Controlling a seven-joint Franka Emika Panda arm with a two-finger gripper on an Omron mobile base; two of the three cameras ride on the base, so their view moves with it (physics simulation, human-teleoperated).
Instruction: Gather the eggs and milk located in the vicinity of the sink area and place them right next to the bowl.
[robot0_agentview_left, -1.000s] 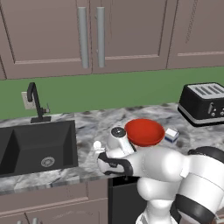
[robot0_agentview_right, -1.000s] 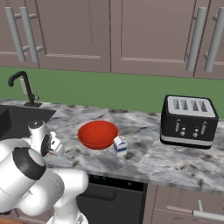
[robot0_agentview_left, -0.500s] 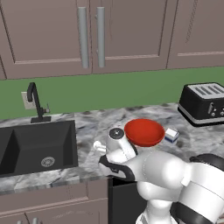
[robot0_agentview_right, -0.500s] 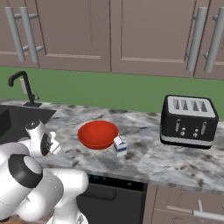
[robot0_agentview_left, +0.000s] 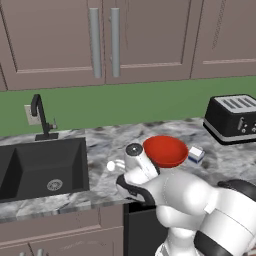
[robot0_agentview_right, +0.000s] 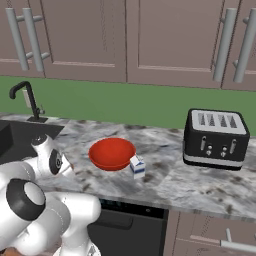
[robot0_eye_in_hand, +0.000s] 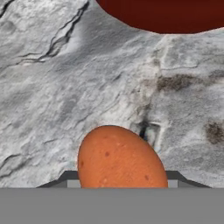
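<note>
Item: brown egg (robot0_eye_in_hand: 120, 159), pinched between the gripper's (robot0_eye_in_hand: 118, 186) jaws, long axis pointing ahead. Red bowl (robot0_eye_in_hand: 164, 15) lies straight ahead of the gripper, near, across bare marble counter (robot0_eye_in_hand: 65, 87). Milk carton (robot0_agentview_right: 137, 166) already beside the bowl.

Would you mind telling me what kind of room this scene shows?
A rendered home kitchen, it seems: a black recessed sink with an angular faucet, a black four-slot toaster on a grey marbled counter, and brown wall cabinets above.
</note>
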